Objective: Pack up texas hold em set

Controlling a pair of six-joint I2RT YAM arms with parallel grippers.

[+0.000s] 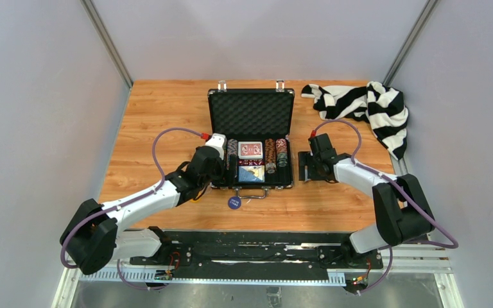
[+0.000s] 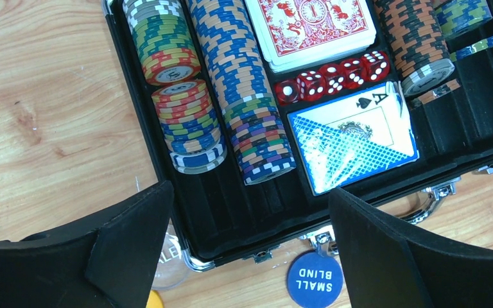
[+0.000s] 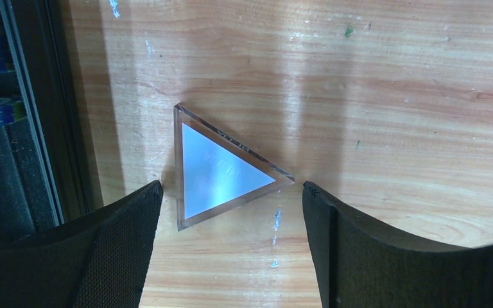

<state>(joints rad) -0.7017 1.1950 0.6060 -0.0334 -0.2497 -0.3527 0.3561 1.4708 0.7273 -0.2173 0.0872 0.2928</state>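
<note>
Briefcase [image 1: 250, 110] open at mid-table, foam lid upright, tray toward the arms. Left gripper [image 1: 226, 168] at the tray's left edge. Right gripper [image 1: 307, 168] low over the table [image 1: 154, 115], just right of the case. Blue Small Blind button [image 1: 233, 203] outside the case, near the handle [image 1: 251, 192]. Striped cloth [image 1: 366, 106] at far right, well apart; leave alone.

Left wrist: fingers [image 2: 128, 247] spread wide, holding nothing. Below them, poker chips [image 2: 231, 83] in rows, red-backed deck [image 2: 314, 25], red dice [image 2: 334, 77] and blue-backed deck [image 2: 353, 144], all seated in the tray. Small Blind button on wood just outside the front wall. Clear disc [image 2: 167, 260] and yellow piece [image 2: 156, 300] nearby, both mostly hidden.

Right wrist: fingers [image 3: 122, 237] spread, nothing gripped, straddling a clear triangular plaque [image 3: 221, 170] lying flat on the wood, near the case wall.

Judged step: pick up the plaque with the right gripper.
- Flat, thin and probably slippery.
- Lower until the pads touch the wood.
- Close slowly and centred, across a corner and the opposite edge.
- Lift straight up before crossing the case wall.
- Keep the left arm out of the tray meanwhile.
</note>
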